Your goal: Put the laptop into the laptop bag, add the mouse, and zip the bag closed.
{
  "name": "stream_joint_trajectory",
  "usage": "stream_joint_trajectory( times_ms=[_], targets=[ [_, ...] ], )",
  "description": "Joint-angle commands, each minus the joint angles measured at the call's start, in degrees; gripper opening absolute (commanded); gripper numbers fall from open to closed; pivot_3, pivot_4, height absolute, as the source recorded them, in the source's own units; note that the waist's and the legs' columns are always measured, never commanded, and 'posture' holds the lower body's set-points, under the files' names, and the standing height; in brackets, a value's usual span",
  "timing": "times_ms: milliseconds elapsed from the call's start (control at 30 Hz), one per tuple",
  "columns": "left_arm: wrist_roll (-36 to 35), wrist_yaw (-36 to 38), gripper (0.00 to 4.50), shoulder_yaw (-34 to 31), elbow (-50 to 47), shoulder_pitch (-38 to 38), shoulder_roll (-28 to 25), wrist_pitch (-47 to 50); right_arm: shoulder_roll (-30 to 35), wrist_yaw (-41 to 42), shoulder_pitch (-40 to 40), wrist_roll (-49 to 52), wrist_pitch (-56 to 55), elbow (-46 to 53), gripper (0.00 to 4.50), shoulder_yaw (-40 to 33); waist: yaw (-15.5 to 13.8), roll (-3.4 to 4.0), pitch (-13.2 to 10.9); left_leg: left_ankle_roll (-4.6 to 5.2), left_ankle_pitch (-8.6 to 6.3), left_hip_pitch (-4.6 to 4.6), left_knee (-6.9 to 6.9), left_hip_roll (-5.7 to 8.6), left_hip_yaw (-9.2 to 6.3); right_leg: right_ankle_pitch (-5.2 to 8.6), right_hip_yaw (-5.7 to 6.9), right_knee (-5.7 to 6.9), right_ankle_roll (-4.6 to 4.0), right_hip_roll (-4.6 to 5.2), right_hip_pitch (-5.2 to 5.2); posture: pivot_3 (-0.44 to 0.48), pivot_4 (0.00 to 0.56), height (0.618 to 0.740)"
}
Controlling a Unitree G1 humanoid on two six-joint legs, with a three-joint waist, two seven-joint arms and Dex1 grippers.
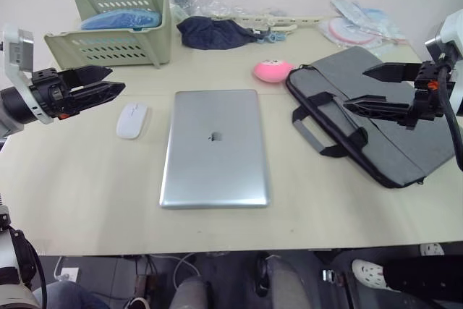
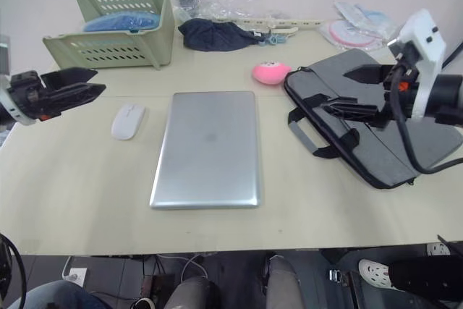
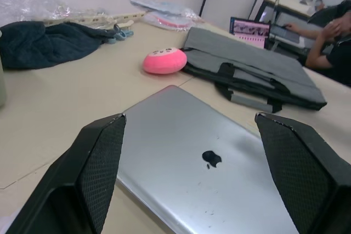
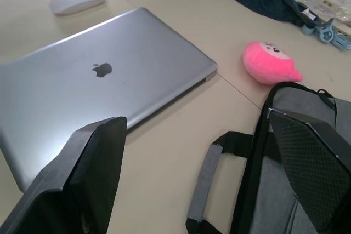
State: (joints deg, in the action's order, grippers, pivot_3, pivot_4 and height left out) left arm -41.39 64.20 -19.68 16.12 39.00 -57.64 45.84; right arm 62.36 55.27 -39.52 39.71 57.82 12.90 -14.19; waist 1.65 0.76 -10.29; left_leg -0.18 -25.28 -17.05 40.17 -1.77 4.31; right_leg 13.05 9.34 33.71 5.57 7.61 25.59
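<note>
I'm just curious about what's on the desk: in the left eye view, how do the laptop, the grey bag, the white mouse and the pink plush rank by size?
1. Laptop bag and laptop: the bag is bigger.
2. Mouse and pink plush: similar, both far smaller.

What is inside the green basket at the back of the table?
Something blue lies in the green basket, showing over its rim and through the slots. The walls cover the rest, so I cannot tell what it is or what lies under it.
</note>
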Motion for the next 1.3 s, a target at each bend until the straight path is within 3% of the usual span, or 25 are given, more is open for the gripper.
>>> stream_joint_trajectory(
  times_ms=[33,267,533,667,833,1300],
  targets=[
    [-3.08,3.5,4.13,-2.6,-1.88,-5.72,-1.05,3.94,-3.76,-5.67,1.14,2.28,1.47,3.57,3.63,-3.85,0.29,0.01,0.0,0.0,0.0,0.02,-0.01,0.0,0.02,0.0,0.0,0.01,0.0,0.0,0.0,0.0,0.15,0.74],
    [-2.7,2.43,4.13,-3.44,2.32,-13.41,3.55,4.9,-19.97,-23.15,6.38,2.4,3.94,8.68,0.03,-5.82,-0.08,-0.07,0.05,0.0,0.0,0.02,0.07,-0.01,0.04,0.0,-0.03,0.07,0.0,0.0,0.0,0.0,0.15,0.74],
    [-2.55,0.14,4.13,-2.18,7.74,-9.73,9.82,6.47,-33.74,-36.36,14.05,2.29,5.6,16.0,0.03,-3.75,-0.01,-0.21,0.14,0.0,0.0,0.09,0.12,0.03,-0.09,0.0,0.04,0.08,0.0,0.0,0.0,0.0,0.15,0.74],
    [-2.97,-0.17,4.13,-1.79,10.79,-7.32,11.87,9.14,-35.77,-38.18,17.03,1.46,4.55,17.08,0.03,-2.04,0.37,-0.21,0.14,-0.01,0.0,0.15,0.1,0.03,-0.03,0.0,0.0,0.12,0.0,-0.02,-0.01,0.0,0.15,0.74],
    [2.47,-0.16,4.13,4.47,14.5,-5.31,13.46,8.14,-38.77,-40.85,21.12,0.23,3.09,18.16,0.03,-0.08,0.48,-0.22,0.16,-0.01,0.0,0.58,-0.08,0.03,0.13,0.0,-0.08,0.17,-0.01,-0.02,-0.12,0.0,0.15,0.74],
    [13.2,4.88,4.13,14.85,22.42,3.86,11.83,4.42,-41.7,-43.81,20.74,-1.5,1.27,17.05,0.03,2.02,0.38,-0.26,0.18,0.0,0.0,0.62,-0.08,0.05,0.22,0.0,-0.15,0.17,-0.02,-0.02,-0.13,0.0,0.15,0.74]
  ],
)
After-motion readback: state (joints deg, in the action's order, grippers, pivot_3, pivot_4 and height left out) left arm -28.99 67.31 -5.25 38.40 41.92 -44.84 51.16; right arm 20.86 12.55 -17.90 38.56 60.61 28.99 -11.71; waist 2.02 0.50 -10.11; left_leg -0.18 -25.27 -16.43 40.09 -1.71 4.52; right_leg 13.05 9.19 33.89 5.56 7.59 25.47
